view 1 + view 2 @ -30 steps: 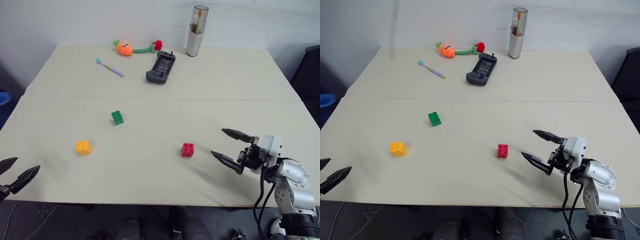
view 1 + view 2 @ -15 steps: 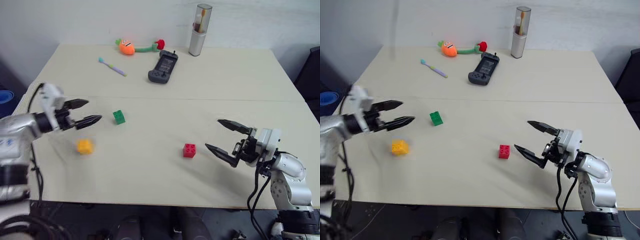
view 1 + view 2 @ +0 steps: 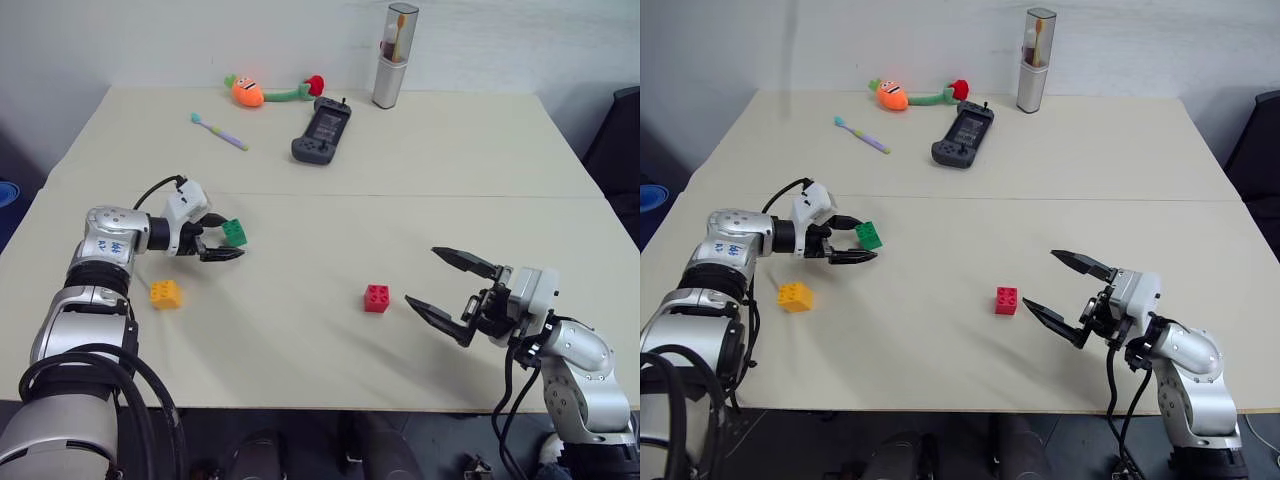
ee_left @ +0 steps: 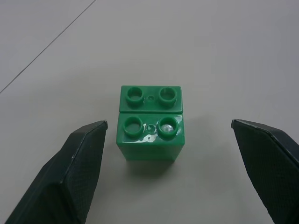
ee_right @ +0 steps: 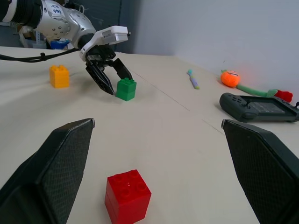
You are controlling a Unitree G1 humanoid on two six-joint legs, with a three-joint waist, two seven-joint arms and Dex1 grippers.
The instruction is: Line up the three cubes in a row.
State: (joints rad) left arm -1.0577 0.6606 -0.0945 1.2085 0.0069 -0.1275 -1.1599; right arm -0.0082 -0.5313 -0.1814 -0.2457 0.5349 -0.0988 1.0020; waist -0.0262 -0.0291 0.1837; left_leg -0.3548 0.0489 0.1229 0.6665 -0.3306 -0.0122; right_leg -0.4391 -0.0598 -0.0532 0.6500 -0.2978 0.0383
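The green cube (image 3: 235,232) sits left of the table's centre, studs up. My left gripper (image 3: 228,237) is open around it. In the left wrist view the green cube (image 4: 151,123) stands between the two fingers (image 4: 79,168) with a gap on each side. The yellow-orange cube (image 3: 166,293) lies nearer the front edge, left of the green one. The red cube (image 3: 377,298) rests right of centre. My right gripper (image 3: 422,275) hovers open just right of the red cube, empty. The right wrist view shows the red cube (image 5: 127,196) close ahead and the green cube (image 5: 126,89) farther off.
At the back of the table (image 3: 450,180) lie a black game controller (image 3: 321,131), a toothbrush (image 3: 220,133), an orange carrot plush (image 3: 247,92) and an upright toothbrush case (image 3: 389,55). A seam runs across the tabletop behind the cubes.
My left arm swung in from the front left edge to the green cube, and its fingers now flank it. The right gripper has stayed nearly still by the red cube.
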